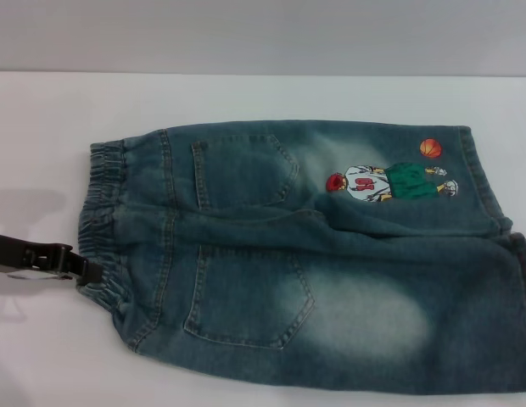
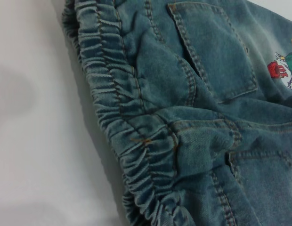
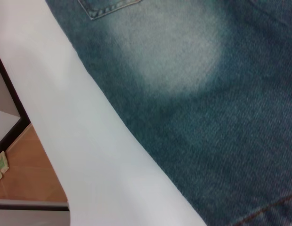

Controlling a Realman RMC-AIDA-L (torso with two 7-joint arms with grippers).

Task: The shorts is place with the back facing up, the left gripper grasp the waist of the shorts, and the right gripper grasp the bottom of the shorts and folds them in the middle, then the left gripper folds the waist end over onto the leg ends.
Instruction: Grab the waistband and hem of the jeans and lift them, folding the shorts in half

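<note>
The shorts [image 1: 314, 254] lie flat on the white surface [image 1: 246, 102], back up, both patch pockets showing. Their long axis runs across the head view: the waist [image 1: 106, 229] is the end on the robot's left, and the leg ends [image 1: 492, 195] are on the right. The far leg carries the player print [image 1: 390, 182] and the orange ball [image 1: 431, 147]; the near leg runs out of the picture at the right edge.

The left gripper [image 1: 86, 271] comes in low from the left edge, level with the near half of the waist. Its tip touches or overlaps the outer rim of the gathered band. Whether the fingers are wide, narrow or already holding cloth I cannot tell; they are dark against the denim, and the left wrist view shows only the puckered elastic close by, with no fingers.

The right gripper appears in no view. Its wrist camera looks down on the faded patch of a leg, a hem at one corner and the surface edge beside it, so that arm probably hovers over the near leg, close to the bottom of the shorts.

Each arm thus sits at its own end. The fold should bring one long side over the other, so both must lift together across the axis.
</note>
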